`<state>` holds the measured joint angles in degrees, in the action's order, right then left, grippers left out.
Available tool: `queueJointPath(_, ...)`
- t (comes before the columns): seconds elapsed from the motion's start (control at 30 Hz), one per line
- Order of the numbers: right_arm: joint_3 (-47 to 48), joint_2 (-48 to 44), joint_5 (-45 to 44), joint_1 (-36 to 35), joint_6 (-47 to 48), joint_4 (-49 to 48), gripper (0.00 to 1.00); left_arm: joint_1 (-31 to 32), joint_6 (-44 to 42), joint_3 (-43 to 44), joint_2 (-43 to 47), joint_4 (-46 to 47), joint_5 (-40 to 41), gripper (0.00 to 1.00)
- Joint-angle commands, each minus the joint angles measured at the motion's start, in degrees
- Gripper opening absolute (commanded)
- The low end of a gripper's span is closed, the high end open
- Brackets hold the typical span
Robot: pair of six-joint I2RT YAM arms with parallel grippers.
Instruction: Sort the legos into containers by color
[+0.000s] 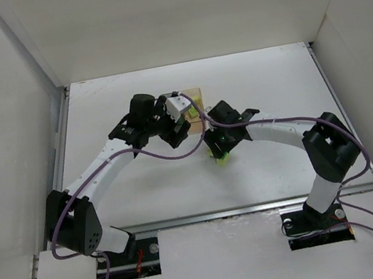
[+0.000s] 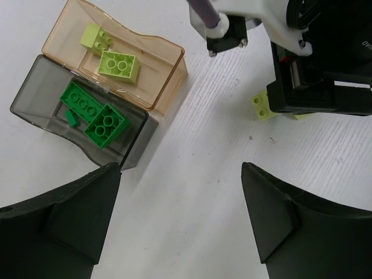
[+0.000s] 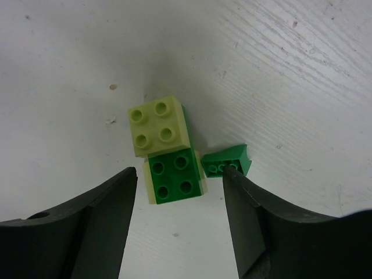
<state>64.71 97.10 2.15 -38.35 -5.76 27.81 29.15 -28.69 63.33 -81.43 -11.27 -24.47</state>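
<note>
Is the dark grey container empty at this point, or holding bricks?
Holding bricks. In the left wrist view, the grey container has three dark green legos lying inside it.

Light is bright, even and diffuse; the white table (image 1: 145, 190) looks nearly washed out in the top view. Between the right gripper's (image 3: 180, 197) spread jaws the legos (image 3: 174, 174) are sharp, with a soft grey shadow just beyond them. Its black fingers (image 3: 70, 232) show little detail. Ahead of the left gripper's (image 2: 180, 215) jaws the tan box (image 2: 168, 75) carries a faint sheen
</note>
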Motion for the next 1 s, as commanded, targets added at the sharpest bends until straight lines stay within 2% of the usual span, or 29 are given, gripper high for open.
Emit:
queueJointPath(0.0, 1.83, 1.51, 0.74, -0.76, 3.73, -0.74, 0.66, 0.21, -0.58, -0.4, 2.41, 2.13, -0.4, 0.82)
queueJointPath(0.13, 1.3, 2.04, 1.36, -1.82, 4.27, -0.74, 0.66, 0.21, -0.58, -0.4, 2.41, 2.13, 0.12, 0.82)
queueJointPath(0.23, 0.16, 2.56, 0.75, -1.82, 3.66, -1.44, 0.6, 0.21, -0.58, -0.4, 2.41, 2.13, 0.12, 0.82)
queueJointPath(0.27, 0.16, 2.57, 0.23, -1.82, 3.65, -1.45, 0.52, 0.21, -0.58, -0.4, 2.41, 2.13, 0.12, 0.81)
queueJointPath(0.4, 0.16, 2.57, 0.22, -1.82, 3.12, -1.97, 0.35, 0.21, -1.11, -0.4, 2.41, 1.6, -0.4, 0.78)
queueJointPath(0.5, 0.68, 3.1, 0.22, -1.82, 3.12, -1.97, 0.35, 0.21, -1.64, -0.4, 2.41, 0.9, -0.93, 0.73)
queueJointPath(0.63, 0.68, 4.32, 1.45, -1.82, 3.12, -1.97, 0.5, 0.21, -2.78, -1.01, 3.03, -0.16, -2.16, 0.71)
queueJointPath(0.8, 0.68, 4.85, 1.37, -2.35, 3.12, -1.28, 0.57, 0.21, -2.78, -1.02, 3.03, 0.37, -2.16, 0.71)
queueJointPath(0.97, 1.21, 3.54, 0.22, -3.49, 3.12, -0.65, 0.59, 0.21, -2.78, -1.02, 3.03, 0.37, -2.16, 0.71)
